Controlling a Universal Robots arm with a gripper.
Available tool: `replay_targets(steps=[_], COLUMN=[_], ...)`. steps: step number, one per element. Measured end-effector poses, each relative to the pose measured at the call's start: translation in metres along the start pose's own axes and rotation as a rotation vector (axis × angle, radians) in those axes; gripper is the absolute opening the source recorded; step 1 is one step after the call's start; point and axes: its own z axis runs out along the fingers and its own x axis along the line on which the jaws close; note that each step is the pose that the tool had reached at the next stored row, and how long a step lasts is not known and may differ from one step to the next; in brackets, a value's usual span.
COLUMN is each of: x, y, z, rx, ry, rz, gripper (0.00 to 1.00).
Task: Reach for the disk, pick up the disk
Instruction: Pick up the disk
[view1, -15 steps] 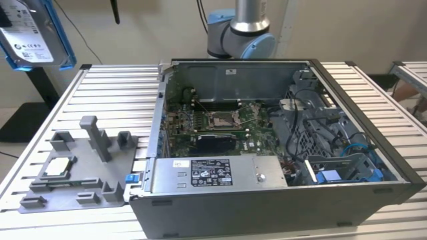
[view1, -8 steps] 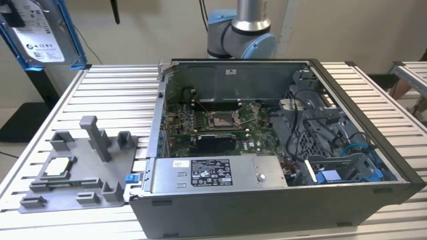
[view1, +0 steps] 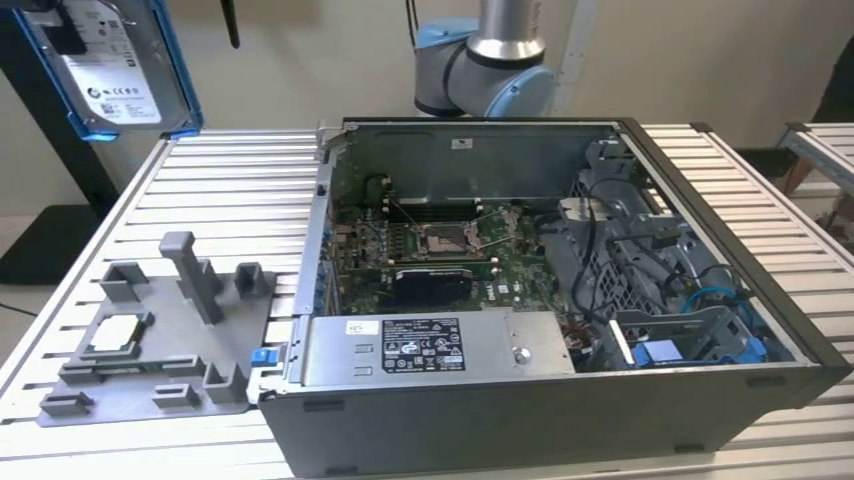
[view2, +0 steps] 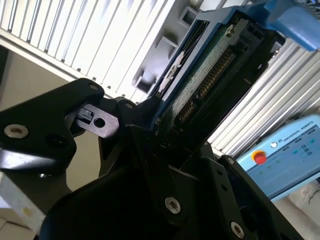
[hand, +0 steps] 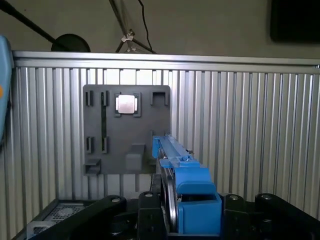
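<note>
The disk, silver-grey with a white printed label and a bright blue side frame, hangs high above the table's far corner on the exterior view's left. It is lifted clear of the grey fixture plate. My gripper is shut on it, with black jaws on either side of the blue-framed edge of the disk in the first wrist view. In the second wrist view the disk's green circuit-board underside runs out from between the black fingers.
A grey fixture plate holding a small pale square chip lies on the slatted table. An open computer case stands beside it, with a long grey metal box along its near side. The arm's base is behind the case.
</note>
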Motion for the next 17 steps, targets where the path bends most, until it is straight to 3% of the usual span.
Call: replay_targets(steps=[17], x=[-0.0002], y=[-0.0666], z=[-0.0002], rx=[-0.0013], ry=[0.0], rz=[0.0], gripper=[0.0])
